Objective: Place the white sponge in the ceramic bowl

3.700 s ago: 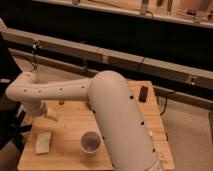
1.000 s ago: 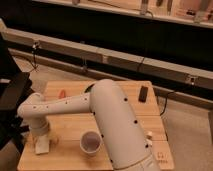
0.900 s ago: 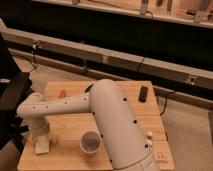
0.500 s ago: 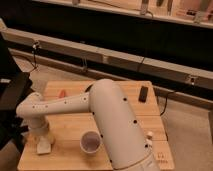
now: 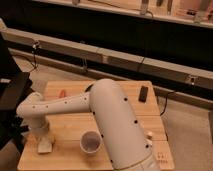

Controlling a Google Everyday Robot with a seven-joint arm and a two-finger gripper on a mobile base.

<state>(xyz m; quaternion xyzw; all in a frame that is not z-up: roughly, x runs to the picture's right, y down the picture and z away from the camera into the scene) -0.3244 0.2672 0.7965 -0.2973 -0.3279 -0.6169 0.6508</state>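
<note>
The white sponge (image 5: 45, 146) lies flat near the front left corner of the wooden table (image 5: 67, 127). My gripper (image 5: 43, 136) hangs straight down from the arm's left end, right above the sponge and at or very near its top. The ceramic bowl is not in view; my thick white arm (image 5: 112, 117) covers much of the table's middle. A small white cup (image 5: 90, 142) with a dark inside stands to the right of the sponge, near the front edge.
A small red object (image 5: 62, 93) lies at the back left of the table. A black flat object (image 5: 143, 93) lies at the back right, and a tiny white item (image 5: 148, 133) sits near the right edge. A dark chair (image 5: 12, 92) stands left of the table.
The gripper has come down and toward the front of the table, from above the left middle to right over the sponge. In the last second it kept moving. The sponge and cup stayed put.
</note>
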